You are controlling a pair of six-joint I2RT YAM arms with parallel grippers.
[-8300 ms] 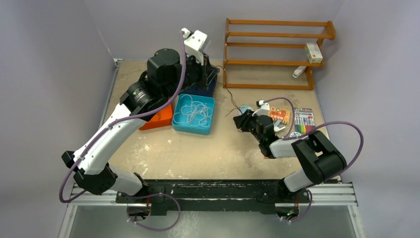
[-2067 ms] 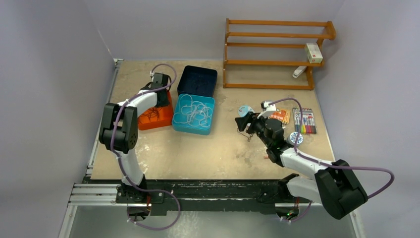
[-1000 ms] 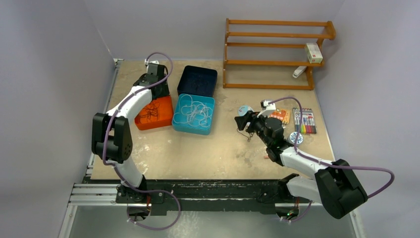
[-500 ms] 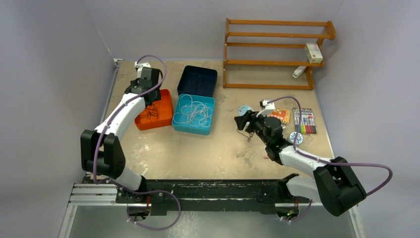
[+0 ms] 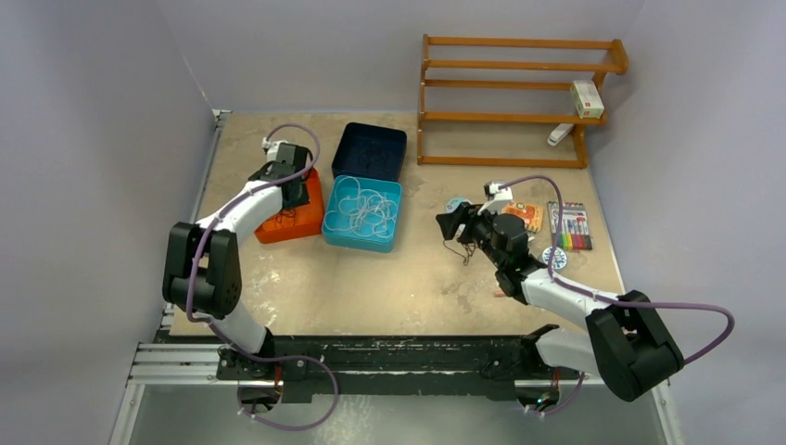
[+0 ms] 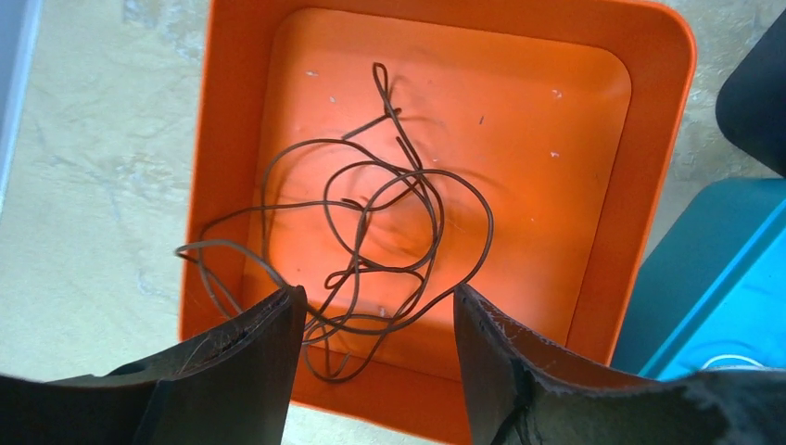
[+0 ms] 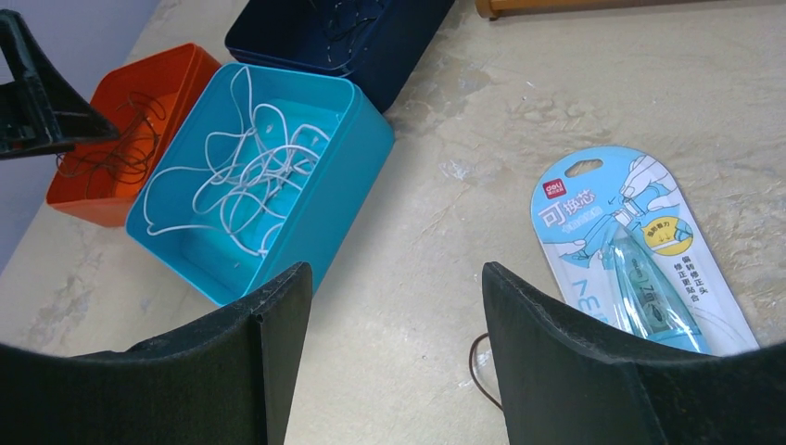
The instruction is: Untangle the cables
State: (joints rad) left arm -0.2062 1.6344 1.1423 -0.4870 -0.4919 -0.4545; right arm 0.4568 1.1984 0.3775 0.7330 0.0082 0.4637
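A tangle of dark brown cables (image 6: 371, 232) lies in the orange bin (image 6: 663, 139), and one loop hangs out over its left rim. My left gripper (image 6: 378, 306) hovers open over the bin's near edge (image 5: 293, 190), with nothing between the fingers. White cables (image 7: 241, 176) fill the teal bin (image 7: 361, 139) beside it (image 5: 363, 213). More dark strands lie in the navy bin (image 5: 369, 150). My right gripper (image 7: 394, 278) stands open and empty low over bare table (image 5: 451, 222). A short brown cable end (image 7: 477, 366) lies by its right finger.
A blue correction-tape packet (image 7: 630, 250) lies just right of the right gripper. An orange packet (image 5: 524, 215) and a marker pack (image 5: 568, 227) lie further right. A wooden rack (image 5: 519, 93) with two small items stands at the back right.
The left arm has swung its gripper from behind the orange bin forward over it. The right gripper has risen slightly. Both grippers have opened wider.
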